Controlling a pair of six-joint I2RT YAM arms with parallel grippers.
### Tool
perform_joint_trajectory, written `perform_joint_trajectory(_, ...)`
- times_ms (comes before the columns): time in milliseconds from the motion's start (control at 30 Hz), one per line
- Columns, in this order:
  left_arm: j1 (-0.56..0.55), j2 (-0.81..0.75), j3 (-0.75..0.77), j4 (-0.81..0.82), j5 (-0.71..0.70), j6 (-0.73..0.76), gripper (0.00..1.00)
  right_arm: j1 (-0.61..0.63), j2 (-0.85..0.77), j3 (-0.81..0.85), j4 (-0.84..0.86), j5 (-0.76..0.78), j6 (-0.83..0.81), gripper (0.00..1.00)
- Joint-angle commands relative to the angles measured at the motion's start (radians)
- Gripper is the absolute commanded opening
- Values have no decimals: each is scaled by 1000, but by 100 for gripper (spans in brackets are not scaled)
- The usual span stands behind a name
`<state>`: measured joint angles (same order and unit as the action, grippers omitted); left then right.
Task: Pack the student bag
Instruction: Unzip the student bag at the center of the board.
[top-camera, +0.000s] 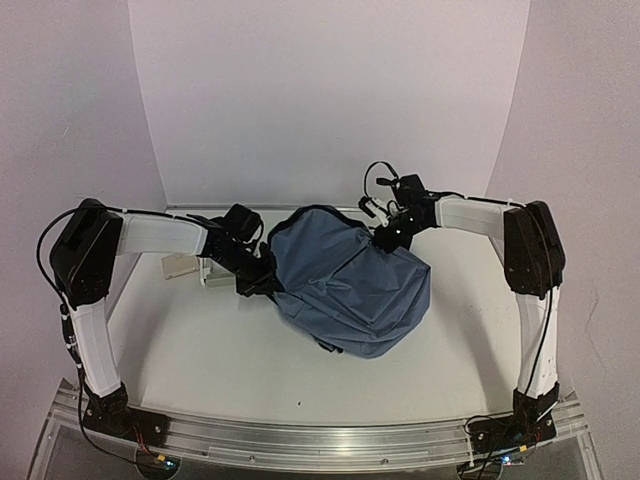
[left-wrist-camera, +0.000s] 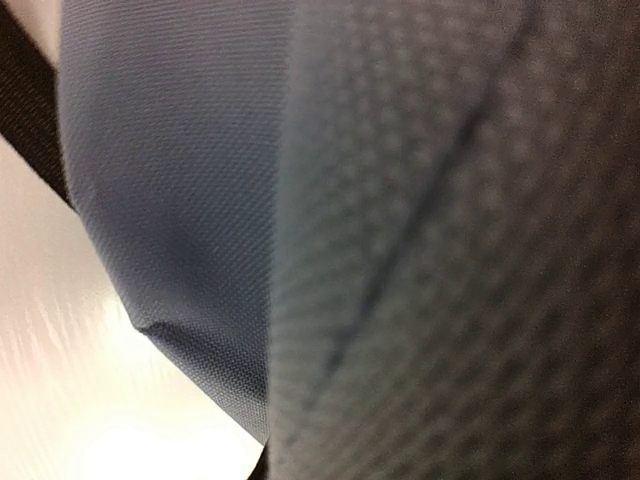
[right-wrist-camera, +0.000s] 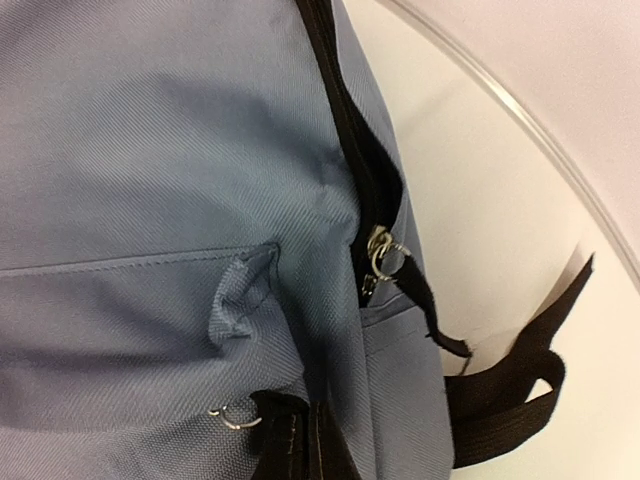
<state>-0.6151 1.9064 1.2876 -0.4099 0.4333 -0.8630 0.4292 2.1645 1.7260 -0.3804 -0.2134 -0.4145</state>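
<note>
The table (top-camera: 200, 350) has the blue-grey bag (top-camera: 350, 280) slumped at its middle, between both arms. The left gripper (top-camera: 262, 282) is closed against the bag's left edge. The right gripper (top-camera: 385, 238) is closed at its far rim. The left pinches fabric; whether the right does, I can't tell. A zip pull (right-wrist-camera: 383, 255) hangs free.

Student bag (top-camera: 350, 290) blue-grey; straps (right-wrist-camera: 500, 400) black; table (top-camera: 200, 360) white

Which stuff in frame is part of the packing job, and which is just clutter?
Job: blue-grey backpack; its zipper pull; left gripper and right gripper, both at the bag.
Lying about: beige flat item and white item beside the left forearm, too small to identify.
</note>
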Motion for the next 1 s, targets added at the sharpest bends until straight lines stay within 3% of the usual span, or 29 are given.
perform_joint_trajectory(0, -88, -19, 51, -121, 41, 72, 0, -65, 25, 85, 22, 64, 57, 0)
perform_joint_trajectory(167, -180, 18, 124, -139, 66, 93, 0, -59, 33, 120, 16, 28, 79, 0)
perform_joint_trajectory(300, -203, -13, 99, -151, 59, 78, 0, -56, 27, 148, 9, -7, 101, 0)
perform_joint_trajectory(367, -203, -50, 71, -164, 33, 69, 9, -56, 16, 166, -12, -27, 133, 3)
perform_joint_trajectory(500, -202, -160, 73, -203, -42, 67, 39, -58, -45, 196, -83, -40, 169, 36)
perform_joint_trajectory(600, -202, -208, 145, -291, -127, 89, 53, -63, -125, 160, -112, -39, 188, 66)
perform_joint_trajectory(667, -203, -201, 203, -341, -164, 113, 57, -65, -194, 111, -128, -55, 202, 73)
perform_joint_trajectory(833, -197, -142, 328, -435, -269, 142, 64, -65, -343, -50, -165, -128, 247, 76)
perform_joint_trajectory(967, -63, -144, 351, -499, -307, 159, 80, -66, -426, -175, -205, -129, 247, 79)
